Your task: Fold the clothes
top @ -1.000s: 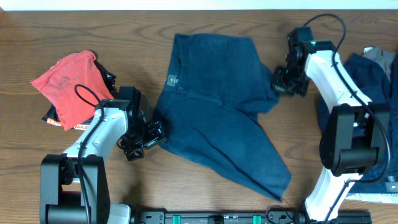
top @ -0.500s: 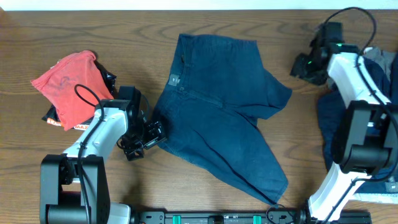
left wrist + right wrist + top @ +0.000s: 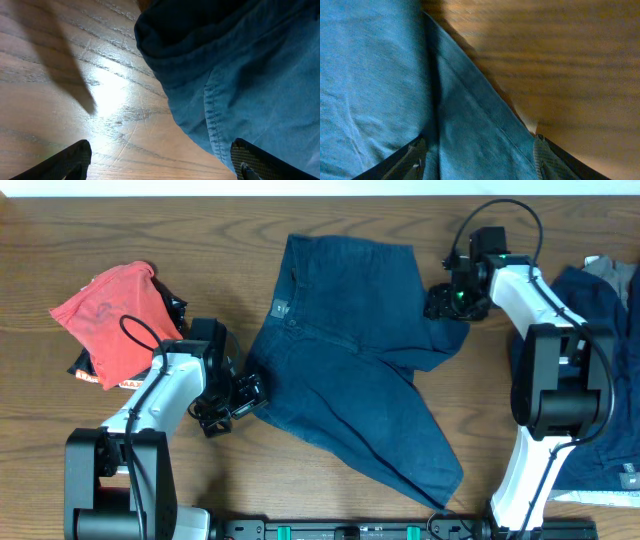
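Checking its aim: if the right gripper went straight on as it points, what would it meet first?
Probably the hem of the navy shorts, which lies between the right gripper's open fingers; bare table sits just beside. Depth is unclear.

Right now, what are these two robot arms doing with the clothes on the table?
Two arms are working on dark blue shorts spread in the middle of the wooden table. The left gripper sits at the shorts' left edge, the right gripper at the right leg's hem; both are open, the right one straddling the cloth, not yet clamped. A red garment lies to the left, and more blue clothes wait at the right.
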You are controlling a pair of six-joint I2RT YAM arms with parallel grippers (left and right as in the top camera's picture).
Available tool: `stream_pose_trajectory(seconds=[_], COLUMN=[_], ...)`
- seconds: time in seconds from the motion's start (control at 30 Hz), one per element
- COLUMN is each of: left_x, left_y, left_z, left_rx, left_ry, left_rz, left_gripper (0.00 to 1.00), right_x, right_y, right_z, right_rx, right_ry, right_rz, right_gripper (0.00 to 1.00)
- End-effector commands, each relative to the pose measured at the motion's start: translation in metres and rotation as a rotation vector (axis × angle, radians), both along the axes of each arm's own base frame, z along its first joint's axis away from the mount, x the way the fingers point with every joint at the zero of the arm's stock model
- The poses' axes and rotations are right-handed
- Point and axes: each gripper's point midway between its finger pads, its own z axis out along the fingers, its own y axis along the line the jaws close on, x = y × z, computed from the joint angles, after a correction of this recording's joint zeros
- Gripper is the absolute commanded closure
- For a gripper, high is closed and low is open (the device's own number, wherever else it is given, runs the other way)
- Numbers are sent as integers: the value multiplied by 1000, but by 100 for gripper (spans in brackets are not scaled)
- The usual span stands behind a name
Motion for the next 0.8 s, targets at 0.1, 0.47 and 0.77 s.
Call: stream_pose_trajectory(seconds=[0.1, 0.47, 0.77], left_x=[4, 4, 4], left_y=[3, 3, 3], left_z=[3, 3, 3], left_rx=[11, 11, 11], left_ry=[-18, -19, -18], left_rz=[-6, -6, -6], left_gripper=[10, 10, 10], right_x=[-2, 34, 11], right_y=[5, -20, -58], right_z=[-15, 62, 165], right_rx=[-51, -111, -317], right_ry=[19, -126, -193], right_rz=[45, -132, -286], right_gripper=[77, 99, 99])
